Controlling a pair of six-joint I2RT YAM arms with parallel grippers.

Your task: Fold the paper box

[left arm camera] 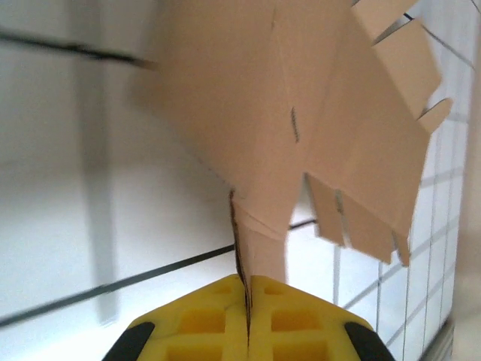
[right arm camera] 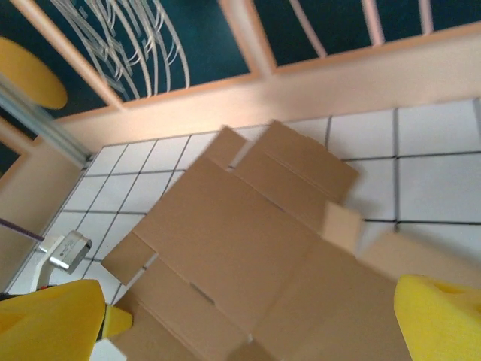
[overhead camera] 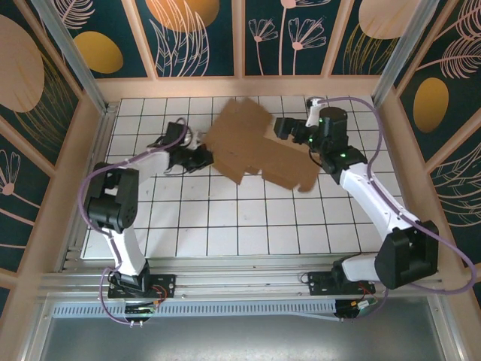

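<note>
The paper box (overhead camera: 259, 147) is a flat brown cardboard blank with many flaps, lifted off the table and tilted. My left gripper (overhead camera: 201, 156) holds its left edge. In the left wrist view the yellow fingers (left arm camera: 282, 320) are shut on a narrow flap, and the rest of the blank (left arm camera: 301, 113) fans out beyond them. My right gripper (overhead camera: 287, 129) is at the blank's upper right edge. In the right wrist view it (right arm camera: 252, 301) is wide open, with one yellow finger (right arm camera: 52, 323) at each side and the creased panels (right arm camera: 248, 248) spread below and between them.
The white gridded table (overhead camera: 225, 218) lies under the blank. A wooden rim (overhead camera: 225, 86) and patterned teal wall panels close it in at the back and sides. An aluminium post (right arm camera: 37, 113) stands in the far corner.
</note>
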